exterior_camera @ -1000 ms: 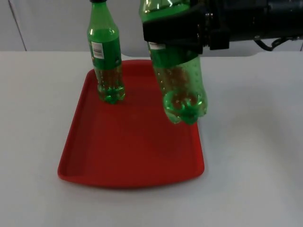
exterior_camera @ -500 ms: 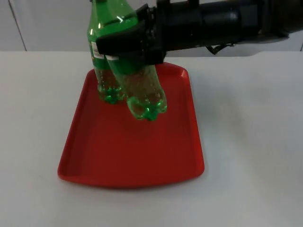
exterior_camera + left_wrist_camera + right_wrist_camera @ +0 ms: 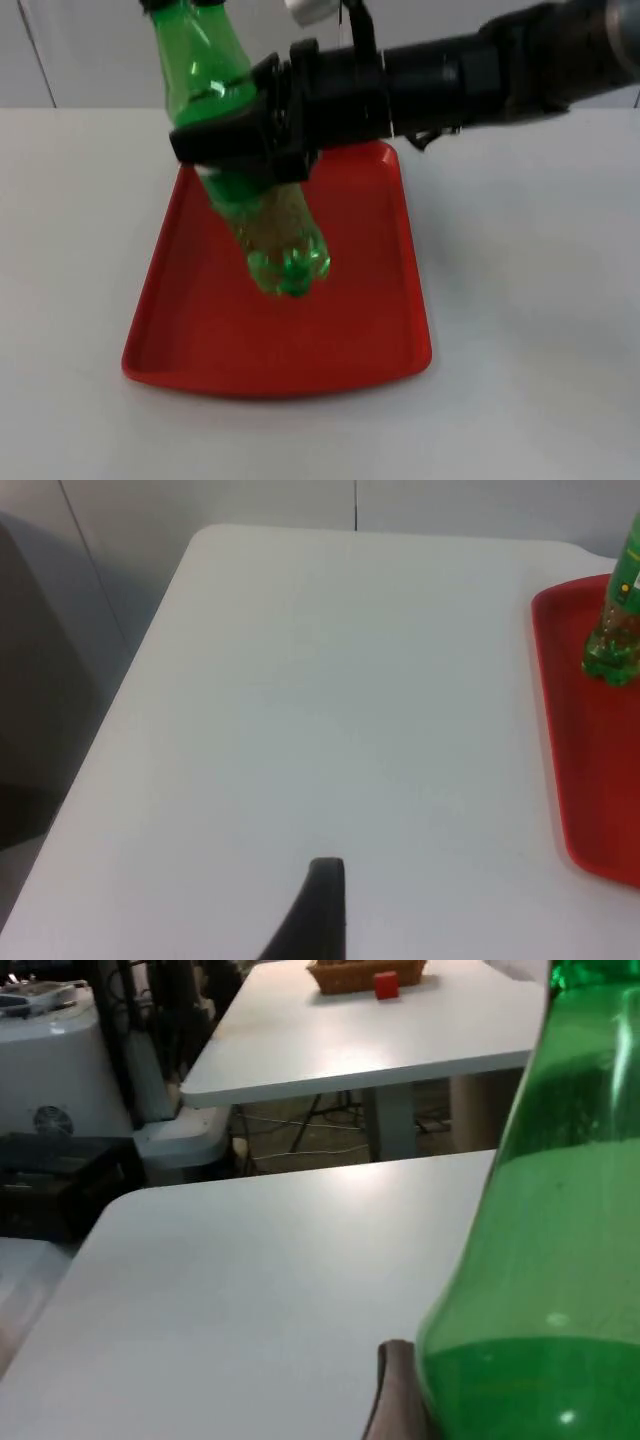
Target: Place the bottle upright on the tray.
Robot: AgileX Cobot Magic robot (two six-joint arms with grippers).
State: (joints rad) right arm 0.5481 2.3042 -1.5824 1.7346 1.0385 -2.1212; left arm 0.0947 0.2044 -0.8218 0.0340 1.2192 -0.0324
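Note:
My right gripper (image 3: 245,145) is shut on a green plastic bottle (image 3: 270,225) and holds it tilted above the red tray (image 3: 370,330). Its base hangs over the tray's middle and its neck leans up toward the back left. The same held bottle (image 3: 540,1290) looms close in the right wrist view, beside one dark fingertip (image 3: 392,1400). A second green bottle (image 3: 612,640) stands upright on the tray (image 3: 600,780) near its far rim. My left gripper (image 3: 322,900) waits over bare table well to the left of the tray.
White table top (image 3: 530,300) surrounds the tray, with free room to its right, left and front. The grey partition wall (image 3: 80,50) closes the back. Another table with a basket (image 3: 365,975) stands off to the left.
The right arm has carried the held bottle leftward, from the tray's right edge to over its left middle. The bottle now leans more and hides the standing bottle in the top view.

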